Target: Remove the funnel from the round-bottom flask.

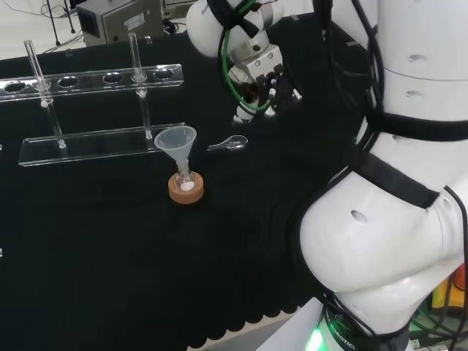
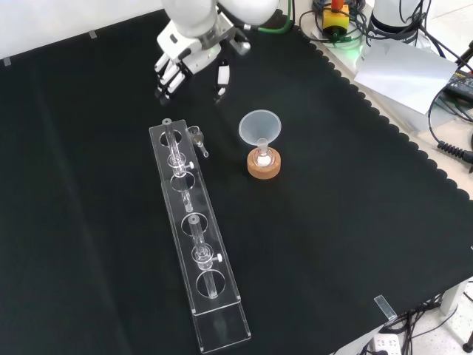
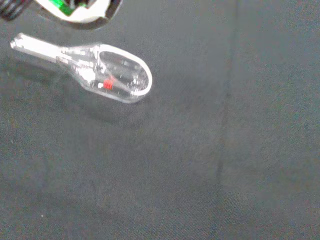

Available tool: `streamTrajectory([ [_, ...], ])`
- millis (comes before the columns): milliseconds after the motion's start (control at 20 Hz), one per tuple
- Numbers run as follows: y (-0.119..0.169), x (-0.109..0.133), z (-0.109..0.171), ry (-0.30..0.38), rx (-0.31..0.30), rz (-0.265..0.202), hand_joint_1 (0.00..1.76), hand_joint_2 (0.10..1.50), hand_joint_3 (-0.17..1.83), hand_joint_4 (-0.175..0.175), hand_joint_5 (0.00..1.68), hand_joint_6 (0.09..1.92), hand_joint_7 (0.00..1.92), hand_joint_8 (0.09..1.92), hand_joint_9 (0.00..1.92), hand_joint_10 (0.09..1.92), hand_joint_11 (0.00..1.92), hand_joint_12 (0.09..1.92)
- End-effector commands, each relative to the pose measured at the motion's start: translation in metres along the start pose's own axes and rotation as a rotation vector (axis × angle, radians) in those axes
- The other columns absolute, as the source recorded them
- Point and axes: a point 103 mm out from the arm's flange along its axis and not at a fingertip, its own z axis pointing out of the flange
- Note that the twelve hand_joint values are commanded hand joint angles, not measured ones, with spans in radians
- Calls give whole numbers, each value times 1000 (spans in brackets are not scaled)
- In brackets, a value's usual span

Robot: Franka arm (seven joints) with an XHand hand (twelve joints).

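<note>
A clear funnel (image 1: pixel 176 141) stands with its stem in a small round-bottom flask (image 1: pixel 185 183) that rests on a cork ring (image 1: pixel 185 190). The flask holds something white. In the front view the funnel (image 2: pixel 259 127) rises over the cork ring (image 2: pixel 264 166) at mid-cloth. The hand (image 1: pixel 265 91) hangs above the cloth, to the right of the funnel and farther back in the head view, apart from it. Its fingers (image 2: pixel 168 79) point down, fairly straight, and hold nothing.
A clear scoop (image 1: pixel 229 145) lies on the cloth between the hand and the funnel, seen close in the wrist view (image 3: pixel 102 72). A clear tube rack (image 1: pixel 95 110) with two upright tubes stands at the back left in the head view, long in the front view (image 2: pixel 196 237).
</note>
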Motion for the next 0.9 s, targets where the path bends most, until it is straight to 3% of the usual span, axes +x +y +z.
streamTrajectory([
  [50, -48, 0, -38, 40, -26, 14, 807, 629, 523, -55, 454, 137, 265, 672, 761, 87, 384, 1316],
  [500, -99, 22, -83, 70, -74, -24, 782, 633, 525, -54, 474, 116, 354, 661, 814, 87, 448, 1294],
  [900, -119, 69, -107, 101, -19, -139, 747, 646, 525, -45, 459, 87, 464, 641, 894, 181, 585, 1262],
])
